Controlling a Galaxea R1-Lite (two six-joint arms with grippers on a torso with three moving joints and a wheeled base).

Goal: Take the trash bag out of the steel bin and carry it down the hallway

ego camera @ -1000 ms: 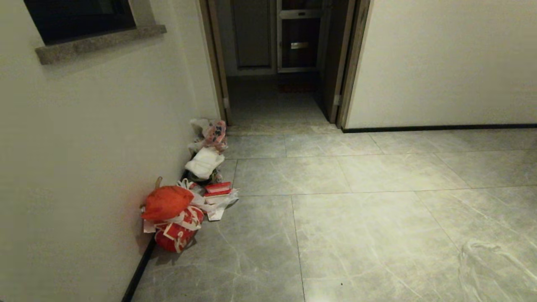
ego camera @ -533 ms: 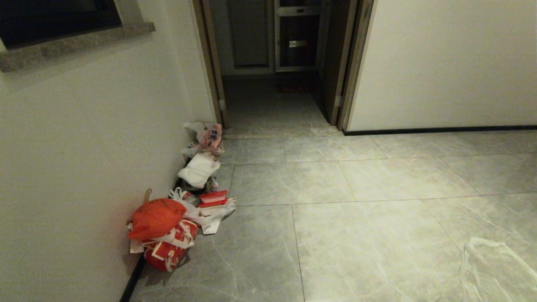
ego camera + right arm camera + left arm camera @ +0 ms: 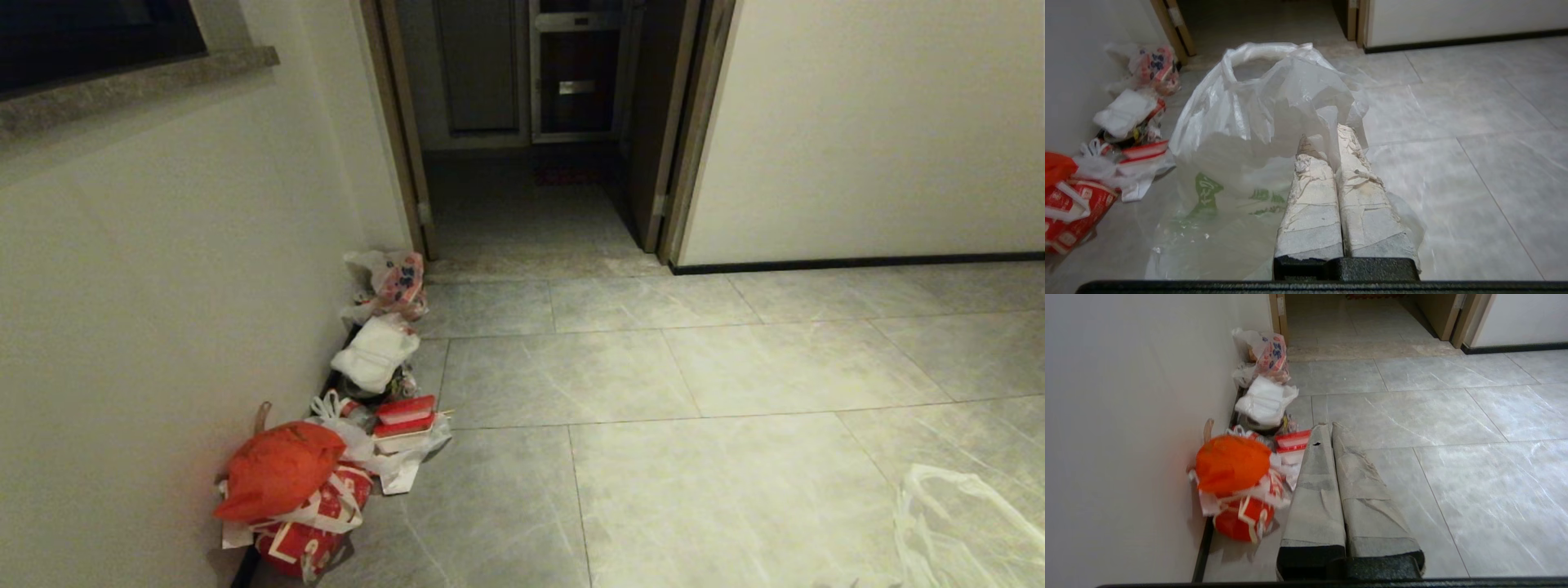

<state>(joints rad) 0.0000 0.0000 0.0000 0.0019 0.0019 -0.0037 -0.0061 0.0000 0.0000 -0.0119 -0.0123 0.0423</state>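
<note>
The trash bag (image 3: 1257,122), thin whitish plastic with green printing, hangs from my right gripper (image 3: 1327,141), whose taped fingers are shut on a fold of it; its mouth gapes toward the doorway. In the head view only a part of the trash bag (image 3: 955,523) shows, at the lower right corner. My left gripper (image 3: 1329,426) is shut with nothing in it, held low over the grey tiles of the hallway (image 3: 653,457). The steel bin is out of view.
A row of rubbish lies along the left wall: a red-orange bag (image 3: 277,478) on red-and-white cartons, a red-lidded box (image 3: 404,412), a white bundle (image 3: 375,353), a printed bag (image 3: 392,282). An open doorway (image 3: 539,163) with brown frames lies ahead.
The whole head view has shifted: the rubbish row and floor have slid down and left and the doorway looms larger, so the camera has moved forward. Both grippers remain shut.
</note>
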